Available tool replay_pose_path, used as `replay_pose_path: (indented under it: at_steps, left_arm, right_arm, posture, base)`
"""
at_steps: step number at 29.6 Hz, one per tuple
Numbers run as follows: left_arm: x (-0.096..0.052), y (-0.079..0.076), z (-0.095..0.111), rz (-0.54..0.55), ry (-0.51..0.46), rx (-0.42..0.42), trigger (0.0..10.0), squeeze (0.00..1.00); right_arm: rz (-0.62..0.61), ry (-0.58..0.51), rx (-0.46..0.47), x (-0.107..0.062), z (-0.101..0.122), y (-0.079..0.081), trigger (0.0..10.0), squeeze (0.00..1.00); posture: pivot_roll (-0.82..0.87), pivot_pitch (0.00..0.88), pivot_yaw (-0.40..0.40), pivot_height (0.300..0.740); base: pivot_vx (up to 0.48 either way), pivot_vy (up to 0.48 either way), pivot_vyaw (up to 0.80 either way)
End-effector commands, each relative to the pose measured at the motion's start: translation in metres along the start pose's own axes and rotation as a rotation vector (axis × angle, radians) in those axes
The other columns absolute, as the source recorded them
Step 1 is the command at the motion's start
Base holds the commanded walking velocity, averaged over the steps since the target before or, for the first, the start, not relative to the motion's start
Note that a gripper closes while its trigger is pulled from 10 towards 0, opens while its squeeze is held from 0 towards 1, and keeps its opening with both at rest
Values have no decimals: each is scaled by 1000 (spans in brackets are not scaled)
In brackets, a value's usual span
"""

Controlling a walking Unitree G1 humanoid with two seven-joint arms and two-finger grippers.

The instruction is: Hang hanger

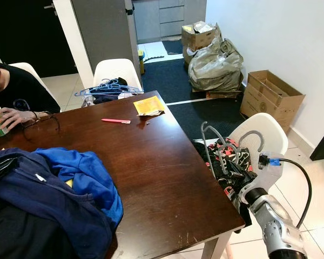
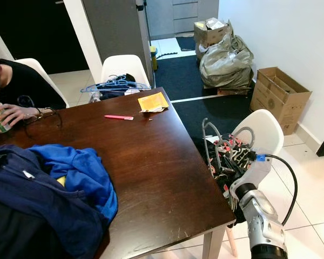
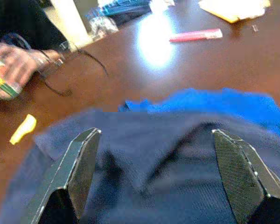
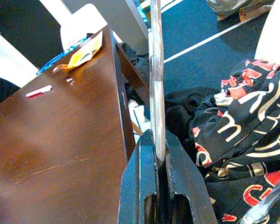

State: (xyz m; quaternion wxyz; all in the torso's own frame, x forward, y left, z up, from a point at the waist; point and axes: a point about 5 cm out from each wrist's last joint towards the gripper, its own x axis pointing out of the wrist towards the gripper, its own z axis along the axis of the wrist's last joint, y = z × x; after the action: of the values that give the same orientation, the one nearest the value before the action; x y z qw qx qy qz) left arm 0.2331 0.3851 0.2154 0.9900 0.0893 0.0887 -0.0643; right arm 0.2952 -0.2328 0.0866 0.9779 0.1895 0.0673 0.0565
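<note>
Worktop: dark wood, reflecting overhead light.
Chairs: white, standing around it.
Floor: pale tiles, dark rug lying beyond.
Wall: white.

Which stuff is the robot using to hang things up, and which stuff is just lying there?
For the job:
grey hanger, pinched in the right gripper
patterned garment on the white chair

Just lying about:
blue hangers
pink pen
yellow packet
blue jacket
cardboard box

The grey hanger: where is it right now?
The grey hanger is pinched in the right hand, off the table's right edge, above the patterned clothing on the white chair.
</note>
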Motion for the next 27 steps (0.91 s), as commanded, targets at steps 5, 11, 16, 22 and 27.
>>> replay_pose_path:
  at_steps: [5,11,16,22,27]
  left_arm:
    - [3,1,26,-69,-132,-31,10000,0]
    - [6,-2,21,-91,-137,-67,10000,0]
    - [12,-4,5,-90,-111,-111,10000,0]
    - [16,-14,-19,-127,-32,-129,10000,0]
    - [15,-13,-23,-113,17,-112,10000,0]
  right_arm:
    - [13,14,6,1,-3,3,10000,0]
    - [13,14,5,1,-2,2,10000,0]
    - [14,15,3,0,-2,2,10000,0]
    - [11,15,1,0,-1,2,10000,0]
    - [11,16,0,-1,-1,2,10000,0]
  posture:
    - [-6,10,47,740]
    - [-3,13,41,740]
    - [-7,18,43,740]
    - [-8,24,39,740]
    - [-7,26,38,740]
  base:
    - [0,0,0]
    - [0,0,0]
    - [0,0,0]
    - [0,0,0]
    - [0,0,0]
